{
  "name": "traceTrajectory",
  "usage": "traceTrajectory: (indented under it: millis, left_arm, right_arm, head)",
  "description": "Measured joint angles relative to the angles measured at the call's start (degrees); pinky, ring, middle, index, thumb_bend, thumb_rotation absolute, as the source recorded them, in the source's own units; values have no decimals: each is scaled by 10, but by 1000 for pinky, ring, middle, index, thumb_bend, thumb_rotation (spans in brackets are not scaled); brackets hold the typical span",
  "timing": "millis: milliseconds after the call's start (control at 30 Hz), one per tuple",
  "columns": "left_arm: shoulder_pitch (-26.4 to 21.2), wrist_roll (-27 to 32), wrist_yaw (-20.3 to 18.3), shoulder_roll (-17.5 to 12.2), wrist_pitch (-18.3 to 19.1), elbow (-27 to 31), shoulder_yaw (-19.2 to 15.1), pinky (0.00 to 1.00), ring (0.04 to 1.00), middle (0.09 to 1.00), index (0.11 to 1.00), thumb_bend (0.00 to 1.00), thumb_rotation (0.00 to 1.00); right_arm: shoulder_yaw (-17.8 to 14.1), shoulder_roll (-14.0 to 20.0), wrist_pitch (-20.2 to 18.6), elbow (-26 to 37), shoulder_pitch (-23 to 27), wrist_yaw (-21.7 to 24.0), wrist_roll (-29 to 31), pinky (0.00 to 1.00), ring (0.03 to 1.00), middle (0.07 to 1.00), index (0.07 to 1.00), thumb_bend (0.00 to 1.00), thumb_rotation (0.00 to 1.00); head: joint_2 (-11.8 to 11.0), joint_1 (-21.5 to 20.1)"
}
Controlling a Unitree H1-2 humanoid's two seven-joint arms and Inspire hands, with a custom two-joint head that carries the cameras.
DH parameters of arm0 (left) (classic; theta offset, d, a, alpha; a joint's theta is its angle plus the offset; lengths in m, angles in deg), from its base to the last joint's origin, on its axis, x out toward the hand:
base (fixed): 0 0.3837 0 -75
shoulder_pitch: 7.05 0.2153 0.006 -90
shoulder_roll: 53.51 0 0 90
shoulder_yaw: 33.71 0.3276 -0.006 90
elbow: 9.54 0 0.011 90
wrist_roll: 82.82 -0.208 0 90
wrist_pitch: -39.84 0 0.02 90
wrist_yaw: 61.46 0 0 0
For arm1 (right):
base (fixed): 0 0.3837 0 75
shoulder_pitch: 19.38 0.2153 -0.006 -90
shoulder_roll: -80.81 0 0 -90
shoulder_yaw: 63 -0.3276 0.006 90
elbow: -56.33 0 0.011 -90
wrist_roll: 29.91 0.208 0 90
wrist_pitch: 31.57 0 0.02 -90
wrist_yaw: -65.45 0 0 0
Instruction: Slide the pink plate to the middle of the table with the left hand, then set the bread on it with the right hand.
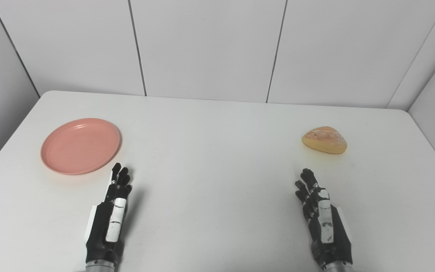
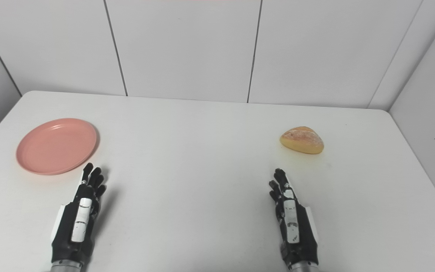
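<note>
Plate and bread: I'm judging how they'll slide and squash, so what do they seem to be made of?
Plate: looks like matte pink plastic, perhaps melamine; the colour is even, the rim thin and moulded, the sheen dull. Bread: a golden bun with a paler, crackled top. Its smooth yellow sides hint at a foam or plastic replica, but real bread cannot be ruled out. Table: a smooth white surface, probably laminate.

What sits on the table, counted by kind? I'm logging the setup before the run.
Pink plate: 1
Bread roll: 1
Robot hands, left hand and right hand, both open: 2
Total: 4
</note>
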Motion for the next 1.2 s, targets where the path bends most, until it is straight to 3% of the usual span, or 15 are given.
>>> traceTrajectory:
  millis: [167, 300, 500, 800, 1200]
  left_arm:
    - [-1, -18, 9, 5, -22, -13, 5, 1000, 984, 986, 1000, 728, 879]
    - [-1, -31, 17, 7, -44, -26, 10, 1000, 977, 980, 1000, 709, 883]
    - [-1, -47, 22, 8, -66, -37, 17, 985, 952, 966, 1000, 679, 888]
    - [-1, -72, 41, 12, -100, -56, 22, 976, 946, 966, 1000, 663, 919]
    - [-1, -77, 46, 13, -125, -69, 25, 956, 935, 959, 1000, 627, 885]
  right_arm:
    - [-8, 6, 20, -12, 3, 11, 12, 1000, 966, 973, 953, 828, 982]
    - [-10, 9, 22, -20, 5, 17, 21, 1000, 984, 986, 964, 830, 986]
    - [-13, 14, 24, -29, 7, 27, 34, 1000, 990, 998, 982, 823, 998]
    - [-16, 16, 54, -43, 9, 39, 43, 1000, 997, 1000, 993, 853, 993]
    - [-17, 17, 69, -50, 10, 49, 47, 1000, 1000, 1000, 1000, 844, 1000]
  head:
    - [-17, 15]
    - [-40, 39]
    - [-55, 61]
    - [-83, 78]
    - [-106, 86]
